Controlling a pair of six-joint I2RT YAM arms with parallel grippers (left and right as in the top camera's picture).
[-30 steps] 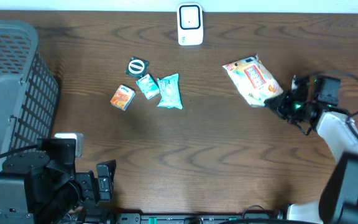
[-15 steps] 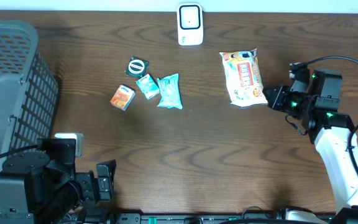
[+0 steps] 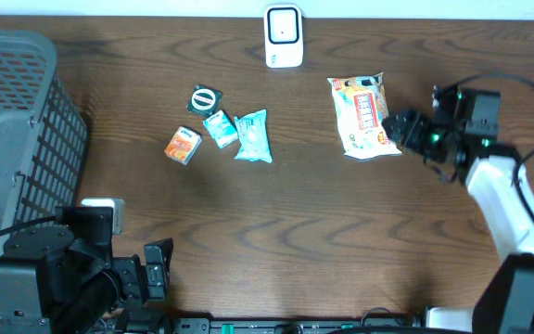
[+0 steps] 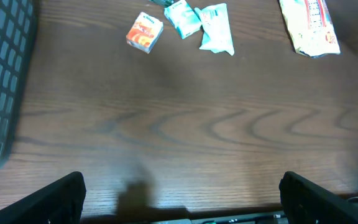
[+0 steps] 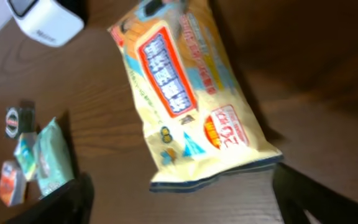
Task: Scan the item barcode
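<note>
The snack packet (image 3: 363,116), cream with a red label, lies flat on the tabletop (image 3: 341,232) towards the far right, its length running roughly from the far edge towards the near one. The jaws of the right arm (image 3: 494,181) sit just beside the packet's near right corner; in the wrist view they are spread wide, one finger on each side of the packet's near end, pinching nothing. The white scanner (image 3: 284,37) stands at the middle of the far edge, to the left of the packet and apart from it. Further left, near the tabletop's centre, is a loose cluster: a square dark packet (image 3: 205,98), a small teal sachet (image 3: 219,128), a larger teal sachet (image 3: 253,136) just beside it, and an orange box (image 3: 183,146). A grey basket (image 3: 17,121) fills the far left corner. The left arm (image 3: 44,269) is at the near left corner, its jaws spread wide over bare wood with nothing between them.
</note>
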